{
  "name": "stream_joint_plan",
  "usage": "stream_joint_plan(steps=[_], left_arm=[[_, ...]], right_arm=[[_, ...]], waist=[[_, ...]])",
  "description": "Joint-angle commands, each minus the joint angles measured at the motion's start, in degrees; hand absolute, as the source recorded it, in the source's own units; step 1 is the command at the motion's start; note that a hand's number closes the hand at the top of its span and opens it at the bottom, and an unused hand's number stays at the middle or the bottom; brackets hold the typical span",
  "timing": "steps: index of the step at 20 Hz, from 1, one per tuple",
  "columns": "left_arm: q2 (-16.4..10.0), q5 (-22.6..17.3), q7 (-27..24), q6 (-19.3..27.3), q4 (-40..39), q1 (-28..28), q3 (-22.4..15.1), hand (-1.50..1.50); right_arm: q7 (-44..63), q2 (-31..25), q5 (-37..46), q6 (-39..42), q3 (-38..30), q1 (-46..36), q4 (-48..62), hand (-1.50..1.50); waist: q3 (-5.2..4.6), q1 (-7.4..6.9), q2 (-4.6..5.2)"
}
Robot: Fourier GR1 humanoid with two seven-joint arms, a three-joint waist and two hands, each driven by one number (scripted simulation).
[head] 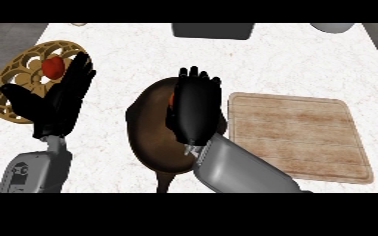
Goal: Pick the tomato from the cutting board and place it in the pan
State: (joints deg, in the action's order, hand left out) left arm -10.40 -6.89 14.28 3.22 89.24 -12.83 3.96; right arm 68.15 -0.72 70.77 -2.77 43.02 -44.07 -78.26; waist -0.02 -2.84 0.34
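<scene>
A brown pan (148,135) lies at the counter's middle, its handle pointing toward me. My right hand (196,109) hovers over the pan's right half, back up, fingers stretched out away from me. Only a sliver of the red-orange tomato (172,99) shows at the hand's left edge, inside the pan's outline; the rest is hidden under the hand. The wooden cutting board (295,136) to the right of the pan carries nothing. My left hand (62,100) rests open at the left, fingers up.
A golden lattice trivet (22,72) lies at the far left, partly behind my left hand, with a red round fruit (52,67) on it. A dark grey box (212,30) and a grey round vessel (332,27) stand at the counter's far edge.
</scene>
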Motion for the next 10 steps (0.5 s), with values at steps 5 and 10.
stream_joint_plan(steps=[5,10], left_arm=[[0.34,0.07,1.17,0.32,1.06,-0.3,-0.24,0.0],[0.24,-0.02,-1.22,-0.03,-0.46,0.9,0.64,0.0]], right_arm=[[7.41,0.69,-4.9,-11.22,0.12,2.9,11.75,1.5],[5.86,0.69,-8.94,-22.16,-6.48,9.55,12.02,-1.5]], waist=[[0.03,0.52,0.1],[0.11,0.57,0.41]])
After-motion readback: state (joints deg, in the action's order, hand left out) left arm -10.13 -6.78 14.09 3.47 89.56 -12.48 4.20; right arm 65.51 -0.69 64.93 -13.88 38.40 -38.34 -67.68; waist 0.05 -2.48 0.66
